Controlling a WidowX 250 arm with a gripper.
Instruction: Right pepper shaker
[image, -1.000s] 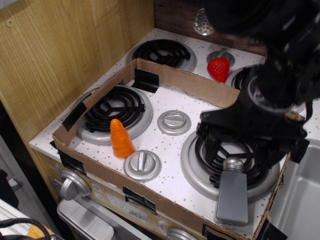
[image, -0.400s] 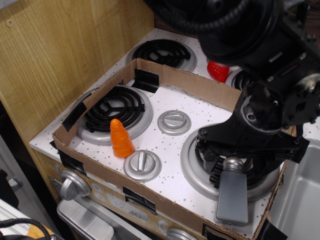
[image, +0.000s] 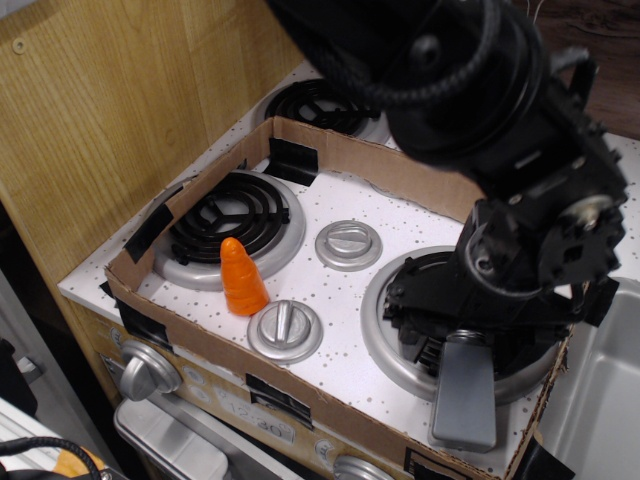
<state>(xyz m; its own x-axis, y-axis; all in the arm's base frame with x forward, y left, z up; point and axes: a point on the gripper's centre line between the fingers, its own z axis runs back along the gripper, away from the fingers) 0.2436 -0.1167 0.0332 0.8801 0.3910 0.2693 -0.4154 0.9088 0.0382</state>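
The pepper shaker (image: 465, 392) is a flat gray tapered body lying on its side at the front right of the toy stove, its lower end near the cardboard rim. Its silver cap is hidden under my gripper (image: 462, 338). The black gripper has come down from above over the cap end, over the middle of the right burner (image: 385, 345). The jaws look spread to either side of the cap, with one finger (image: 425, 345) showing to the left of it. Whether they touch the shaker is hidden.
An orange carrot (image: 241, 277) stands by the left burner (image: 232, 220). Two round silver knobs (image: 348, 244) (image: 285, 330) sit mid-stove. A low cardboard wall (image: 340, 150) rings the stove top. A wooden panel (image: 120, 110) stands at left, a sink (image: 600, 410) at right.
The arm has moved down and toward the front over the shaker. The silver cap, visible earlier, is now covered by the gripper. The strawberry at the back is now hidden behind the arm.
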